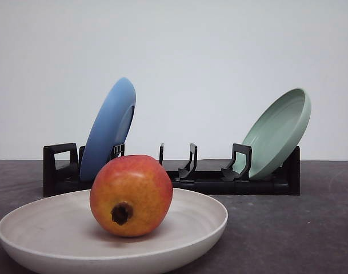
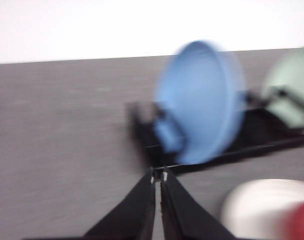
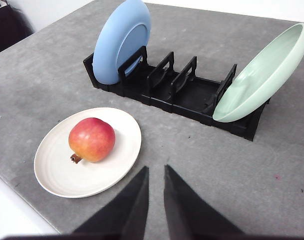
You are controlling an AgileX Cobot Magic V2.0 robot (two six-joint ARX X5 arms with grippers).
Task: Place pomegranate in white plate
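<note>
Red blushing to orange, the smooth round pomegranate (image 1: pixel 131 195) sits in my matte cream white plate (image 1: pixel 48 220), a touch toward 3 o'clock of centre, dark crown facing the front camera. I judge placement done; nothing remains but backing off. My left gripper (image 2: pixel 157 177) and right gripper (image 3: pixel 155 170) show fingers nearly together, holding nothing.
</note>
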